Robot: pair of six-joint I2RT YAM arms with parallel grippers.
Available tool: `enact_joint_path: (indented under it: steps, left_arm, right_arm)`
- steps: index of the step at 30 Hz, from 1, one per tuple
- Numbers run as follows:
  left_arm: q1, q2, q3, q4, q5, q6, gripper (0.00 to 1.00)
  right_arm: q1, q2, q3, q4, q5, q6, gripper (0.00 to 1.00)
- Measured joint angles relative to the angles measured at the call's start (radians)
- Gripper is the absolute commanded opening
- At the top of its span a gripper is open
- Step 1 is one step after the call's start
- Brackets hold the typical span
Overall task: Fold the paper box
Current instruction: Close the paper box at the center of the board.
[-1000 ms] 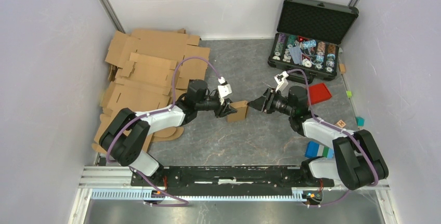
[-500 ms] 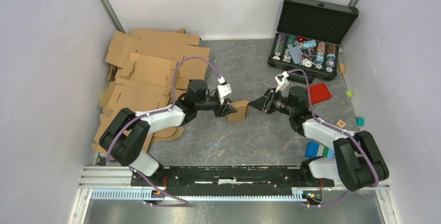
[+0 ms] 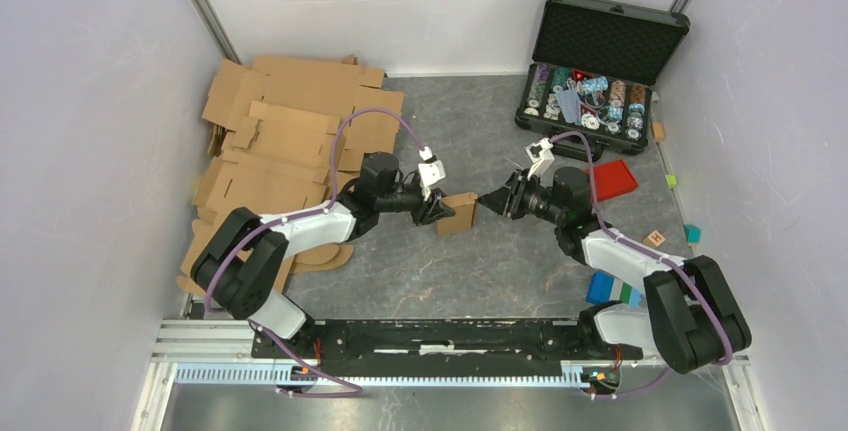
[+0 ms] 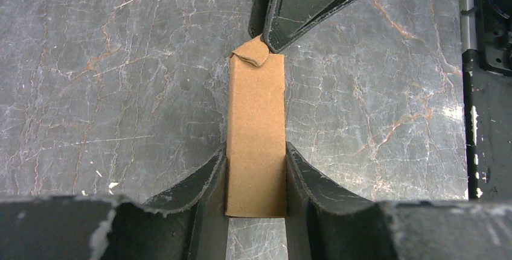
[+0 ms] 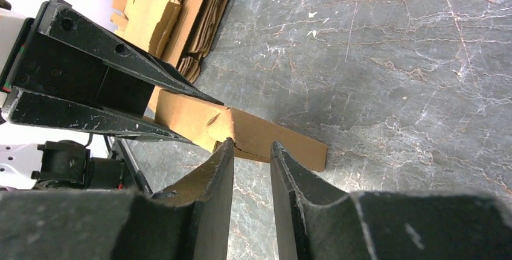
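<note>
We clamp the box (image 3: 459,213) in our left gripper (image 3: 437,209), long axis toward 3 o'clock, where our right gripper (image 3: 490,199), jaws narrow, meets its crumpled flap (image 4: 252,55).

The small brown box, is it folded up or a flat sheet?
Folded up: the box is a narrow block clamped in the left tool; one end flap is crumpled.

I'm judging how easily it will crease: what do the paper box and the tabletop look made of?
Paper box: plain brown cardboard, matte; its far end is crumpled, so probably thin stock. Tabletop: grey, veined like marble, with a slight sheen; whether it is stone or a printed mat is unclear.
</note>
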Motion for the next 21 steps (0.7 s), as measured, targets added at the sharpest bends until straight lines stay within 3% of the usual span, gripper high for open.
enact_joint_path:
  steps: [21]
  left_arm:
    - [0.003, 0.001, 0.001, -0.002, 0.008, 0.000, 0.29]
  right_arm:
    - [0.049, -0.006, 0.000, -0.025, 0.066, -0.075, 0.31]
